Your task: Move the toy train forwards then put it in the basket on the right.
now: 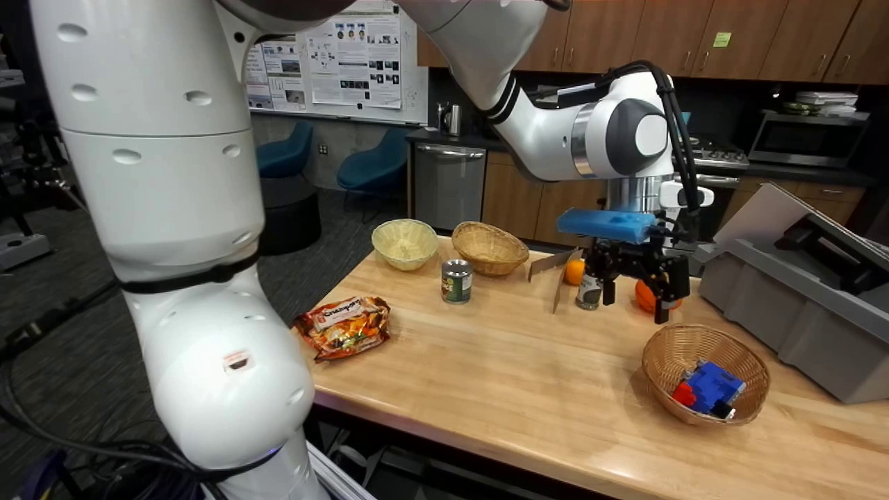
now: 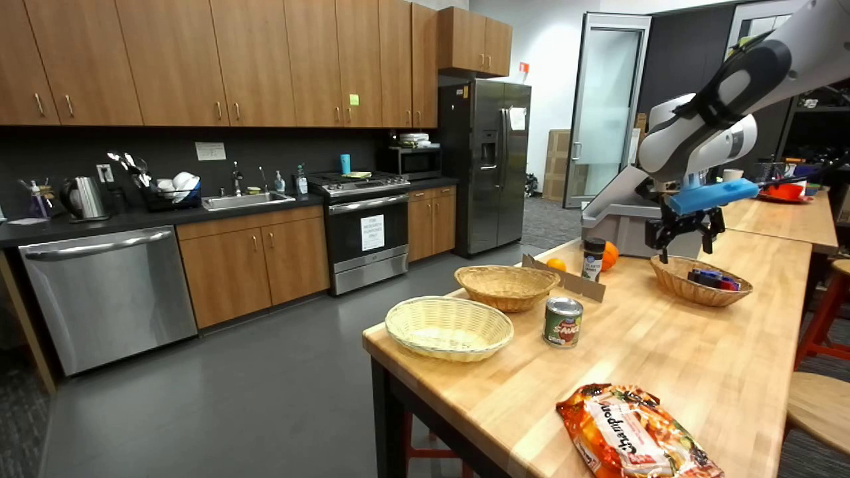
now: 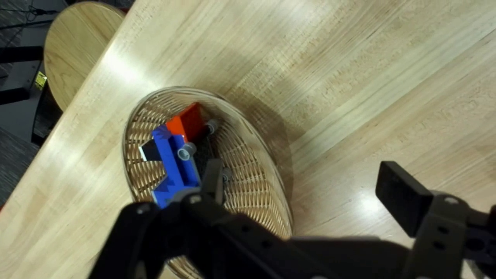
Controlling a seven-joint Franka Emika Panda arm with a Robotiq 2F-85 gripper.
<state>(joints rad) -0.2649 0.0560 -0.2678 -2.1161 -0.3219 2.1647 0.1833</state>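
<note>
The small blocky blue plastic toy train with a red end (image 1: 719, 385) is down inside the round tan woven wicker basket (image 1: 684, 344), below the tool (image 1: 635, 305) and a bit off to one side of it. The tool's black fingers (image 3: 403, 197) are spread wide with nothing between them, and in both exterior views they hang apart from the train. From the wrist view, the gap looks mostly down at the bare pale wooden surface (image 3: 348, 97), while one finger hides part of the train and basket.

Looks to me like the drop-in part is done, so I'd just lift the tool straight up and away.

If anyone has to regrab it tho: my bet is it's light and stiff, hard plastic, won't squash, but the smooth faces could slip if you only catch a corner. I'd go across the narrow way of the blue body and leave the red end and the small grey round bits (image 3: 187, 151) alone, they seem likeliest to turn or pop loose. Probably not super fragile. The annoying part would be the wicker wall: the train sits toward the side farther from the tool, so a finger could snag the weave there. Can't tell whether it's upright or tipped over, btw.
</note>
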